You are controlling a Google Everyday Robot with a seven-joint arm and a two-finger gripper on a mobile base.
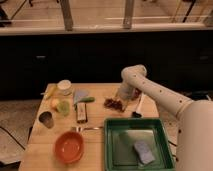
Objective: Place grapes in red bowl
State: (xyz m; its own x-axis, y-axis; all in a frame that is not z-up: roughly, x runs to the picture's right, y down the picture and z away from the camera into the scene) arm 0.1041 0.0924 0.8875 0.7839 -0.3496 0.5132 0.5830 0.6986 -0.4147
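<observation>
The wooden worktop (97,150) is filling the lower left of the view, its far edge running below a dark wall and its left edge giving onto bare floor. The white arm (160,97) is reaching in from the lower right and bending down over the far right part of the worktop. A green tray (112,150) is sitting at the near right corner, close to the front edge, with a blue-grey sponge (144,151) lying inside it toward the right. An orange bowl (69,147) is resting near the front edge, left of the tray, and bare wood is lying open around its left side.

The tool (125,95) is hanging low at the far side of the worktop, just above and to the right of the grapes (115,104); whether its fingers are apart or together cannot be told. The grapes are lying flat on the wood between the tool and the tray's far rim. The red bowl seems to be sitting behind the tool, but it is too hidden to be sure.

A dark spatula (137,107) is lying by the right edge. A dark bar (81,112), a green-handled utensil (84,98), a white cup (64,87), a metal cup (46,119) and a pale green fruit (63,107) are crowding the left half.
</observation>
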